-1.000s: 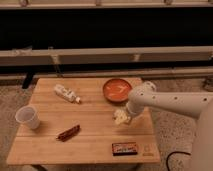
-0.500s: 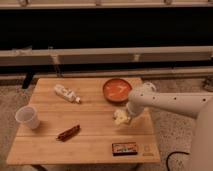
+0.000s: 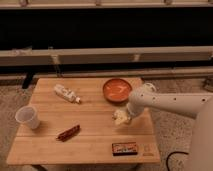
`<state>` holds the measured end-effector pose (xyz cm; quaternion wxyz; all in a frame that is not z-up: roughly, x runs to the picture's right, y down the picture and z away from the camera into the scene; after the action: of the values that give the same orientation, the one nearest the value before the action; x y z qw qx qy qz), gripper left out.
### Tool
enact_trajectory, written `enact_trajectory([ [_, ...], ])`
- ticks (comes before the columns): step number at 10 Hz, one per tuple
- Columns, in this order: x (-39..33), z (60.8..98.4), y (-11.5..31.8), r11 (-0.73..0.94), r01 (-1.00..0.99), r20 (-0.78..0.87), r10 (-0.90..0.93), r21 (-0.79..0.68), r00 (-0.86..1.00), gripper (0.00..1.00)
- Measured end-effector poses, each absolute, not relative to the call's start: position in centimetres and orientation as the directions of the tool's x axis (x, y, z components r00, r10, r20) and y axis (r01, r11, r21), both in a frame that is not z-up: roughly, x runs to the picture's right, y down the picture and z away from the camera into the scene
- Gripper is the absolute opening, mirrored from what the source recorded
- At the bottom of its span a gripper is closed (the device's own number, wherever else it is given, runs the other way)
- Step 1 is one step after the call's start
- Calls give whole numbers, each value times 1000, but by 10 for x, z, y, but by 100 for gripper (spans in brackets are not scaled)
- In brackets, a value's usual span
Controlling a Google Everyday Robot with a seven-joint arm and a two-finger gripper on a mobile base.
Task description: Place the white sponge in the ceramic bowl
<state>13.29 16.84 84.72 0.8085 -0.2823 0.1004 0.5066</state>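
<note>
The white sponge (image 3: 119,118) is a small cream chunk at the tip of my arm, over the right part of the wooden table (image 3: 85,135). My gripper (image 3: 123,116) is right at the sponge, just below and in front of the ceramic bowl. The ceramic bowl (image 3: 117,90) is a shallow orange-red dish with pale streaks, standing at the table's back right. The sponge is outside the bowl, about one bowl-width nearer the front edge.
A white tube-like bottle (image 3: 66,93) lies at the back left. A translucent plastic cup (image 3: 28,117) stands at the left edge. A reddish-brown snack bar (image 3: 68,132) lies in the middle front. A small flat box (image 3: 125,148) lies near the front right edge.
</note>
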Motion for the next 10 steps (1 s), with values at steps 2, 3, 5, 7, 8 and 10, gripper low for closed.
enact_trajectory([
  [2, 131, 855, 164, 348, -866, -439, 756, -359, 486, 99],
  [3, 130, 860, 162, 360, -861, -437, 750, -359, 496, 99],
  [5, 126, 870, 158, 393, -847, -435, 732, -358, 524, 99],
  [7, 112, 882, 153, 439, -823, -429, 705, -362, 565, 99],
  [8, 107, 886, 153, 453, -814, -429, 694, -364, 579, 99],
  [10, 99, 892, 152, 482, -792, -428, 668, -375, 609, 99],
])
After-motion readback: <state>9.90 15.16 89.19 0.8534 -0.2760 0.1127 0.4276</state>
